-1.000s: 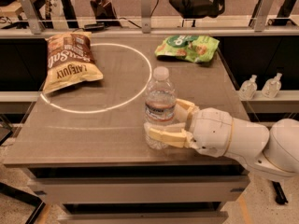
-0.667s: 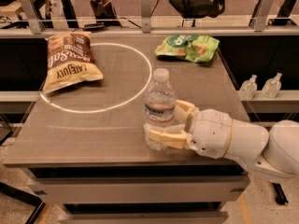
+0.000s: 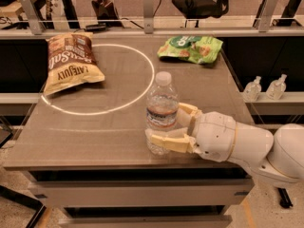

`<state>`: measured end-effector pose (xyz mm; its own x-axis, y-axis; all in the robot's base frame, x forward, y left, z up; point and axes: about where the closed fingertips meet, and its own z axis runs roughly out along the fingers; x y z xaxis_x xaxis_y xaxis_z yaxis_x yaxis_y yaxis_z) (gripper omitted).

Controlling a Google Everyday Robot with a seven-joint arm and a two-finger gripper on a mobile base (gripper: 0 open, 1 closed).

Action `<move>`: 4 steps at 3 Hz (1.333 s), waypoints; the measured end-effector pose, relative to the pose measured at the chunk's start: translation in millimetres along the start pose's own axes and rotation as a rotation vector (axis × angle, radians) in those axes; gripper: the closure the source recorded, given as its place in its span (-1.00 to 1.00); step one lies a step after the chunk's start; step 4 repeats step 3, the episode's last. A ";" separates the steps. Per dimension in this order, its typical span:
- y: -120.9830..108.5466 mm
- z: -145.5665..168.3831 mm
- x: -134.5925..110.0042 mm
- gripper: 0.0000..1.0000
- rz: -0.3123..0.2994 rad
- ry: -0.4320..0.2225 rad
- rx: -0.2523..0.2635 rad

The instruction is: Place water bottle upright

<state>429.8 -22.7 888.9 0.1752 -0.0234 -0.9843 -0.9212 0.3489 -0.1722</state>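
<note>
The water bottle (image 3: pixel 162 109) is clear ribbed plastic with a white cap and a pale label band. It stands upright on the brown table (image 3: pixel 95 132), near the front edge and right of centre. My gripper (image 3: pixel 164 126) reaches in from the right and is opening around the bottle's lower half. The near finger (image 3: pixel 168 143) lies across its front. The far finger (image 3: pixel 188 109) shows behind it, its tip hidden by the bottle.
A brown chip bag (image 3: pixel 70 61) lies at the back left, partly inside a white circle (image 3: pixel 142 87) on the tabletop. A green snack bag (image 3: pixel 191 48) lies at the back right. Two small pump bottles (image 3: pixel 252 88) stand on a shelf off the right edge.
</note>
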 end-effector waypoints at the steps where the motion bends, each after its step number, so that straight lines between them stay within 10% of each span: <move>1: 0.3 0.3 -0.8 -0.72 0.002 0.002 -0.001; 4: -3.8 1.0 -1.6 -1.00 0.034 0.023 -0.016</move>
